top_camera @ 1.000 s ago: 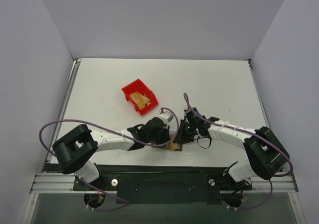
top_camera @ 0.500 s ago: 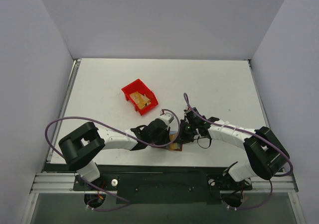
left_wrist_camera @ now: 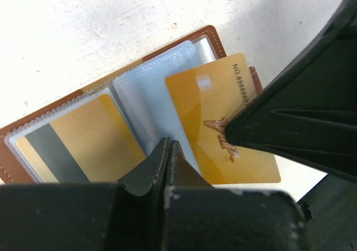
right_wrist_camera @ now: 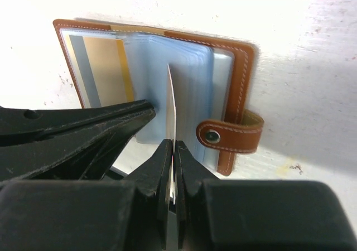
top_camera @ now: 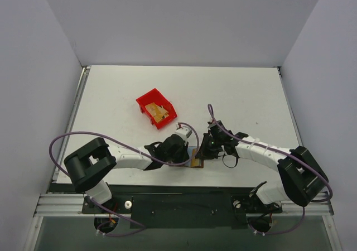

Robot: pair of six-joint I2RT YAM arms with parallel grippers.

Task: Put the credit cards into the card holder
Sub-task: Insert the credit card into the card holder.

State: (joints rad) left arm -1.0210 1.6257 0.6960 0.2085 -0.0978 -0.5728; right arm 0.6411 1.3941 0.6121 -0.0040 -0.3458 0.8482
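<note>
The brown card holder (left_wrist_camera: 209, 34) lies open near the table's front edge, also seen in the top view (top_camera: 196, 162) and the right wrist view (right_wrist_camera: 242, 56). A gold card with a dark stripe (left_wrist_camera: 83, 145) sits in its left blue pocket (right_wrist_camera: 103, 72). My right gripper (right_wrist_camera: 172, 148) is shut on a gold credit card (left_wrist_camera: 217, 122), seen edge-on (right_wrist_camera: 172, 95), with its far edge at the blue pocket panels (left_wrist_camera: 148, 95). My left gripper (left_wrist_camera: 168, 146) is shut and empty, its tips on the panels beside that card. More cards (top_camera: 161, 113) lie in the bin.
A red plastic bin (top_camera: 149, 101) stands behind and left of the grippers. The holder's snap tab (right_wrist_camera: 231, 135) sticks out on its right side. The two grippers (top_camera: 187, 152) (top_camera: 205, 149) are close together over the holder. Walls enclose the table.
The right gripper has edged slightly right over the card holder, and the right arm's elbow has swung outward. The card stays in the right gripper.
</note>
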